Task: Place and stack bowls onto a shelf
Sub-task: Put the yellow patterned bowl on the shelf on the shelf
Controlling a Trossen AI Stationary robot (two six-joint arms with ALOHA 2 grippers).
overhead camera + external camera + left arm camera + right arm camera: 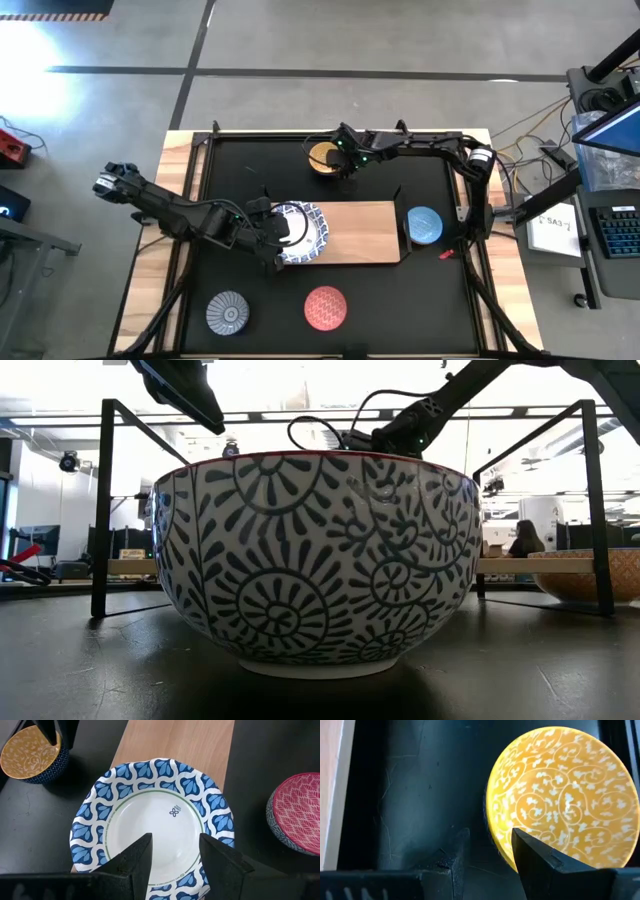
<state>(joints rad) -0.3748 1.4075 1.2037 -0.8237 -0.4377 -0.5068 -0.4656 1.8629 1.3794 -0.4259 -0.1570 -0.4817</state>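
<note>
A wide blue-and-white bowl (303,232) (155,825) sits on the left end of the light-wood shelf (365,235), its rim reaching past the board's edge. My left gripper (175,840) hangs open over the near part of this bowl, and no contact shows. An orange-yellow bowl (324,157) (560,795) stands on the black table beyond the shelf. My right gripper (490,837) is open at its rim, with one finger over the inside and the other over the table outside. I see no touch there.
A light blue bowl (424,225) stands off the shelf's right end. A red patterned bowl (326,307) (300,815) and a grey ribbed bowl (229,312) stand near the front edge. A black frame (205,150) borders the table. The shelf's middle and right part are bare.
</note>
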